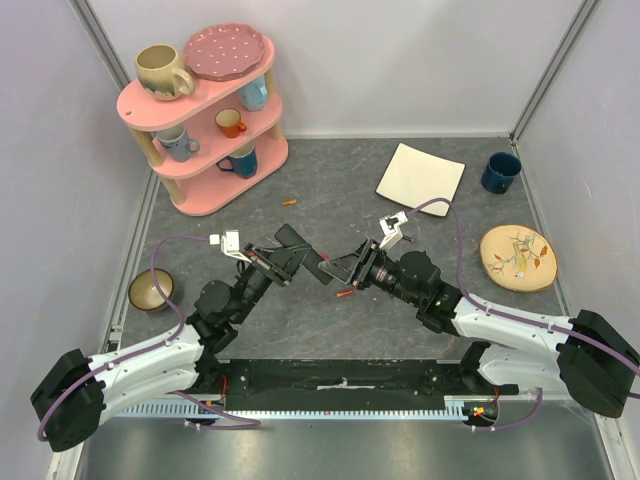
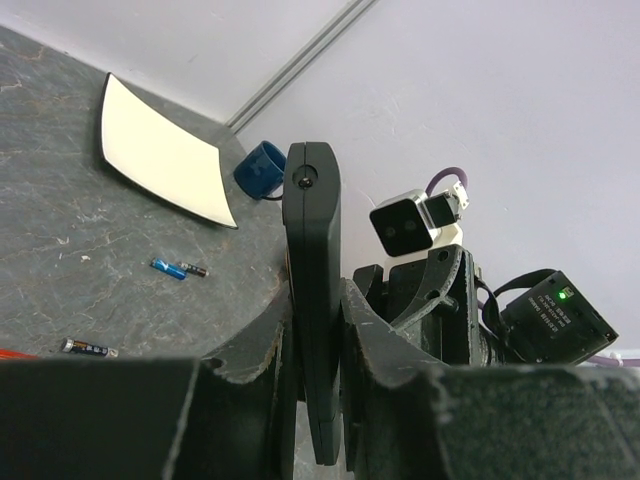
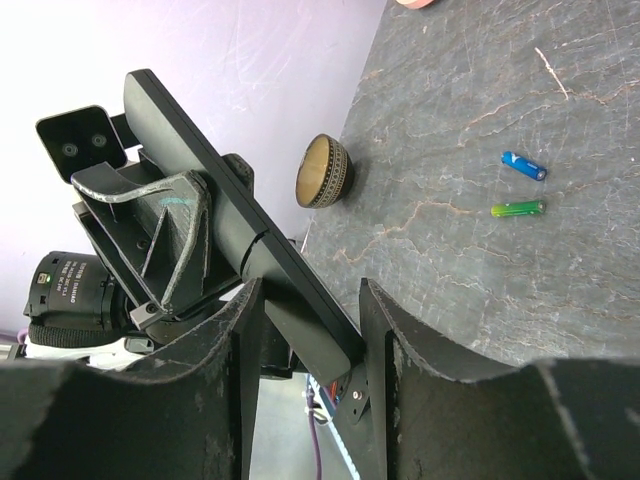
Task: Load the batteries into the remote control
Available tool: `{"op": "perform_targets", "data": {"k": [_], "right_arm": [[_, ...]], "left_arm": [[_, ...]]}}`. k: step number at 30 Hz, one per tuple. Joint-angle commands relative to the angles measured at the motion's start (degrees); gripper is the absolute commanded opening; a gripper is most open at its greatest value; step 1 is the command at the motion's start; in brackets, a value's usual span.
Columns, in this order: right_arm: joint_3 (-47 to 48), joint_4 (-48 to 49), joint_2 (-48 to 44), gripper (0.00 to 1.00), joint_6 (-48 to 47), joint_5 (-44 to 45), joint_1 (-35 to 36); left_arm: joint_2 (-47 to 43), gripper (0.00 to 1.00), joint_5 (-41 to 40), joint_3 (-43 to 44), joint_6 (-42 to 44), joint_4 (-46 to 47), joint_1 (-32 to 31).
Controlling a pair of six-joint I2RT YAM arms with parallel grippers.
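Observation:
My left gripper [image 1: 288, 258] is shut on the black remote control [image 1: 305, 250] and holds it above the table; in the left wrist view the remote [image 2: 312, 230] stands edge-on between the fingers [image 2: 365, 320]. My right gripper [image 1: 340, 268] closes on the remote's other end [image 3: 240, 230], which lies slantwise across the jaws and touches both fingers [image 3: 380, 320]. An orange battery [image 1: 345, 294] lies below the grippers and another [image 1: 290, 202] nearer the shelf. Blue [image 3: 523, 165] and green [image 3: 518, 208] batteries lie on the table; a blue [image 2: 167, 268] and a dark battery [image 2: 85, 347] show in the left wrist view.
A pink shelf [image 1: 205, 180] with mugs and a plate stands back left. A white square plate [image 1: 420, 172] and blue mug [image 1: 500, 172] sit at the back right, a patterned plate [image 1: 517, 257] at the right, a small bowl [image 1: 150, 290] at the left.

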Motion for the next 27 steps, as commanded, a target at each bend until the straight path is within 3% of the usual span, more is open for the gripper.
{"op": "perform_targets", "data": {"k": [1,16,27], "right_arm": [[-0.26,-0.61,0.29,0.42,-0.84,0.52,-0.02],[-0.88,-0.7,-0.33,0.44,-0.84,0.87,-0.11],[2.02,-4.82,-2.52,0.72,-0.83,1.58,-0.46]], "left_arm": [[-0.18,0.02,0.41,1.57,1.78,4.78,-0.12],[-0.71,0.02,-0.21,0.69,1.25,4.87,-0.12],[-0.27,0.02,-0.29,-0.54,-0.06,4.69,-0.12]]}}
